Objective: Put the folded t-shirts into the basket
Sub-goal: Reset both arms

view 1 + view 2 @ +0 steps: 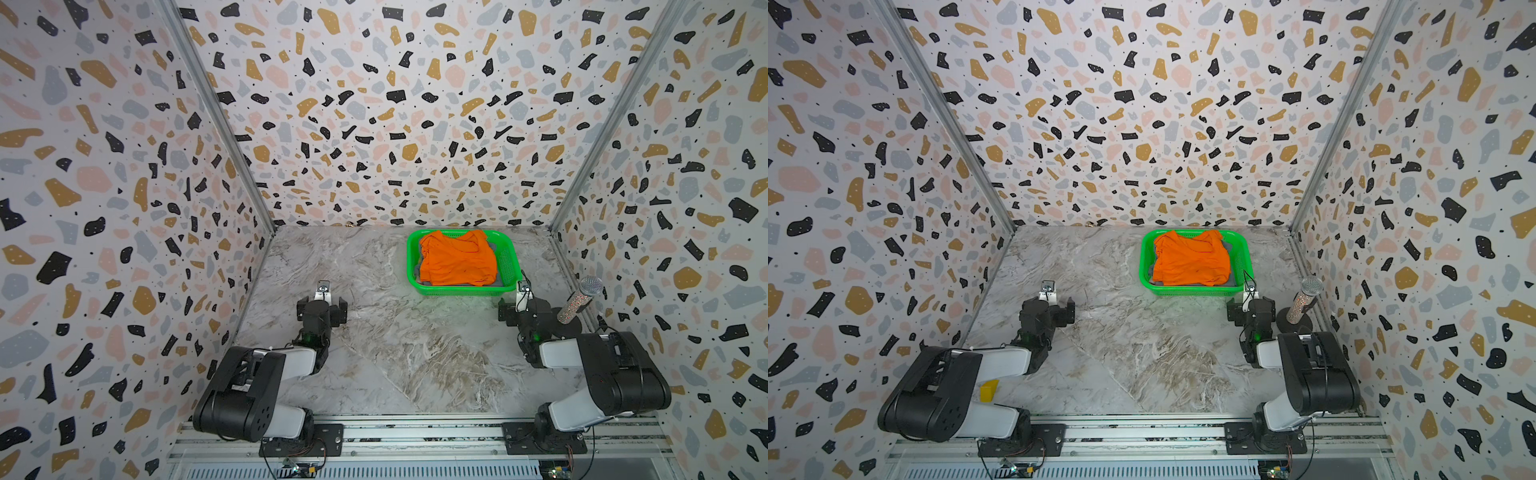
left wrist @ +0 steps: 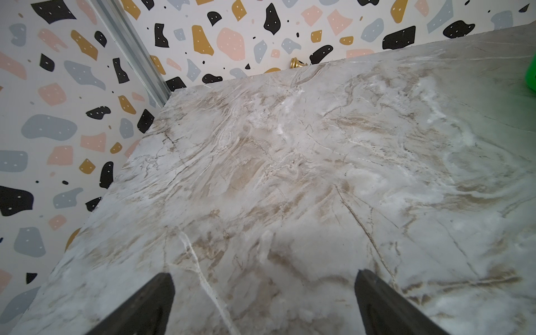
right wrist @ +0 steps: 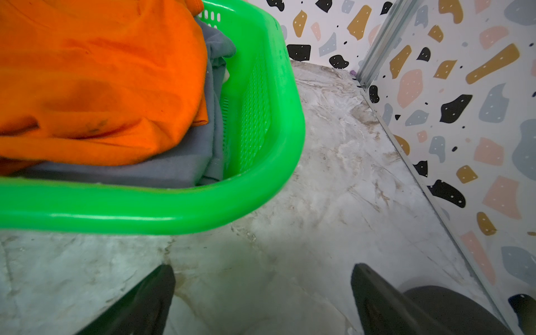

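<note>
Right pincer [image 3: 264, 271] gaping, basket [image 3: 145, 208] just ahead, microphone [image 1: 582, 303] beside

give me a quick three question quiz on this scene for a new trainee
1. True or false: the orange shirt lies on top in the green basket.
2. Which colour shirt shows directly under it? A pink, B grey, C yellow.
3. Fill in: the left gripper and right gripper both stand ____ and hold nothing.
Key: 1 true; 2 B, the grey shirt; 3 open.
</note>
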Motion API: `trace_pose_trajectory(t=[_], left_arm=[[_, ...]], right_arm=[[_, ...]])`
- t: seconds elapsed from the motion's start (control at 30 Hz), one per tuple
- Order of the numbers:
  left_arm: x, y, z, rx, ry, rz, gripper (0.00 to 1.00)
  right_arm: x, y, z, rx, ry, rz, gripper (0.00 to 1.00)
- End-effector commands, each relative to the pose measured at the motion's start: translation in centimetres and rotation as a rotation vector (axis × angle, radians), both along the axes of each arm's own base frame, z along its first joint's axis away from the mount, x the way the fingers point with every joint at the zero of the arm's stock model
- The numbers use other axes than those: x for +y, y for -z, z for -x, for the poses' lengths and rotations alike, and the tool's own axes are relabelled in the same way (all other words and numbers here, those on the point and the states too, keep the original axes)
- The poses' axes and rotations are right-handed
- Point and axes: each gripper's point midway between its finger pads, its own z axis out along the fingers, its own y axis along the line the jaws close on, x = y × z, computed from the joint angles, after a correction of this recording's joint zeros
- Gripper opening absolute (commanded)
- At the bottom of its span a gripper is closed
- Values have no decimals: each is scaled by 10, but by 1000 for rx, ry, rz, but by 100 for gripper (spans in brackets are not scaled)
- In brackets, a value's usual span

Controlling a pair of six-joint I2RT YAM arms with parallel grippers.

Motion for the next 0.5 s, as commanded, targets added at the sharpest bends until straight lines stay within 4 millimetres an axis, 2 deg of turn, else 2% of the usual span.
trace_pose_trajectory(t=[0.0,0.47], left_arm=[[0,-10,-4,-46,2,16,100],[0,-10,-4,-47,3,20,100]], right_arm=[[0,-11,-7,-33,5,-12,100],[-1,-11,-7,-33,7,-12,100]])
